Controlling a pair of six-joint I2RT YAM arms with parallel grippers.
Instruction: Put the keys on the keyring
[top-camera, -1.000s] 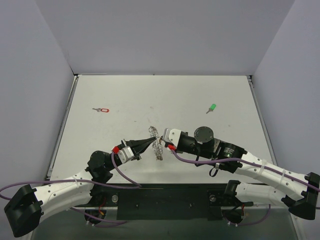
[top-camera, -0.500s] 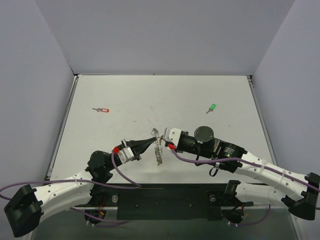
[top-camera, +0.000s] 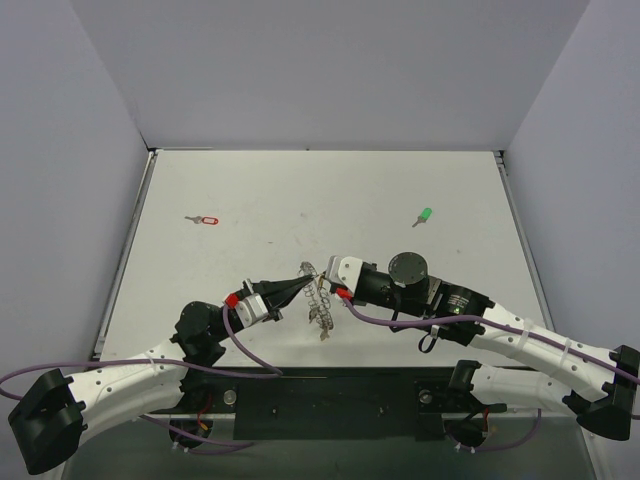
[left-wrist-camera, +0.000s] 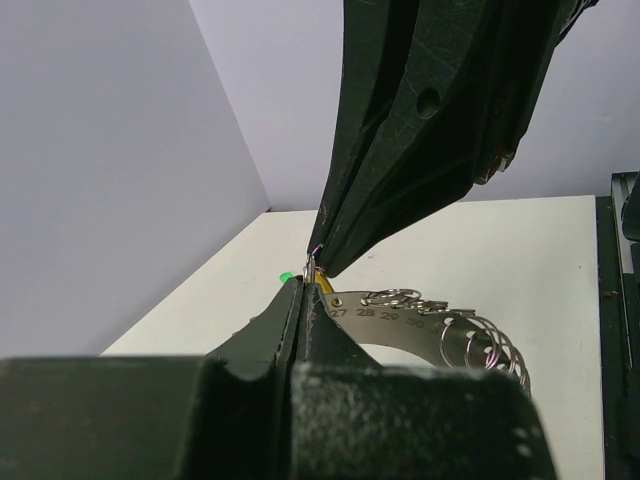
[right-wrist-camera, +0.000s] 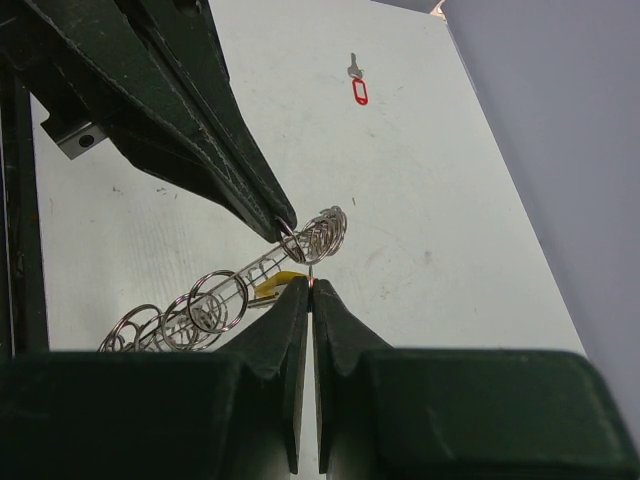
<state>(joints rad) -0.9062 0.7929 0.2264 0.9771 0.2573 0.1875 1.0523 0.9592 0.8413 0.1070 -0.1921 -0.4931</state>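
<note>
Downward swung the wavy silver wire keyring (top-camera: 320, 310), gripped by the left pincer (top-camera: 303, 280); the right pincer (top-camera: 322, 287) pinched a yellow-headed key (right-wrist-camera: 275, 288) against its top.

Two robot arms, left arm (top-camera: 150, 365) and right arm (top-camera: 510, 335), two grippers, left gripper (top-camera: 300, 284) and right gripper (top-camera: 330, 278), one keyring (top-camera: 318, 296) of many small wire loops, three keys, one red key (top-camera: 205, 220), one green key (top-camera: 424, 215), one yellow key (right-wrist-camera: 275, 287) mostly hidden, one table (top-camera: 300, 190).

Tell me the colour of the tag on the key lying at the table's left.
Red; the key tag shows best in the right wrist view.
</note>
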